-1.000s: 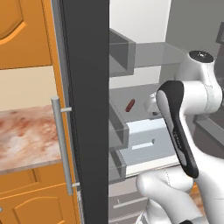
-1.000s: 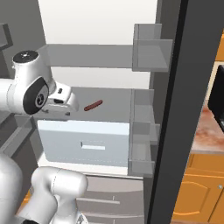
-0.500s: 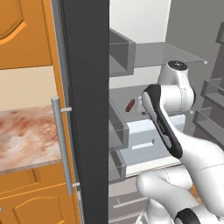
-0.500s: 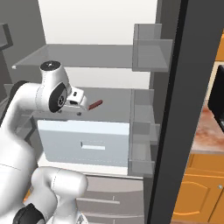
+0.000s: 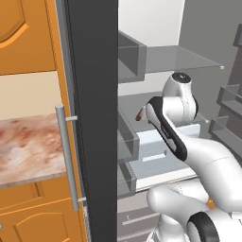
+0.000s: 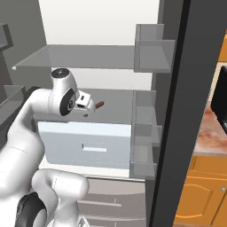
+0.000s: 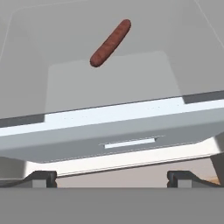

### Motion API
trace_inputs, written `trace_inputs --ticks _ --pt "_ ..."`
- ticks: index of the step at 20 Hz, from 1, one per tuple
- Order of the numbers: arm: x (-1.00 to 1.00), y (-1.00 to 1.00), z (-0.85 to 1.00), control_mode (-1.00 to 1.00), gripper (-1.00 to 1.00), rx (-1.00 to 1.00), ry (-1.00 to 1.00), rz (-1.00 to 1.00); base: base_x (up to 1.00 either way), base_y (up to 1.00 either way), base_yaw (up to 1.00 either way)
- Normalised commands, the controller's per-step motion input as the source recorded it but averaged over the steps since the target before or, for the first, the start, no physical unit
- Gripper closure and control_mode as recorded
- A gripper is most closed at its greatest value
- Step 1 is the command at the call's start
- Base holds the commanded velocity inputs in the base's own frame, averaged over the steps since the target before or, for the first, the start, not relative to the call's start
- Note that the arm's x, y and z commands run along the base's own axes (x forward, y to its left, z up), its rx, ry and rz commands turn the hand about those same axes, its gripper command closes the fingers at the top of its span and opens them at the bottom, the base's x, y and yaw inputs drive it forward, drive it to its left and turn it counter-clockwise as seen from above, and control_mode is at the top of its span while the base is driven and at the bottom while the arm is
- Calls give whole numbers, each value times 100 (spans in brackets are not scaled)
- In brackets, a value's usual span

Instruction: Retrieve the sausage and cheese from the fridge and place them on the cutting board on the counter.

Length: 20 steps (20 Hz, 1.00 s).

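We see flat, even rendered light with no clear source; the white back wall of the fridge (image 6: 97, 22) is brightest. Shadows are faint, perhaps a soft one under the glass shelf (image 5: 189, 59). No glare, blur or edge distortion; everything stays sharp.

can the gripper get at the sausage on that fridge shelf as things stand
Probably yes. The gripper is open and aimed into the fridge, and the sausage lies alone on the glass shelf ahead of it, above the white drawer, with nothing in between.
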Motion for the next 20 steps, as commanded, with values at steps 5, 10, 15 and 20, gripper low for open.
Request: trace_inputs --ticks 5,10,15,20 --pt "31 0 -24 -100 -100 0 0 -3 0 0 0" --pt "14 10 -3 -100 -100 0 2 -2 0 0 0" --pt "20 8 -16 -100 -100 0 0 -3 0 0 0" --pt "29 2 -28 -100 -100 0 0 -4 0 0 0"
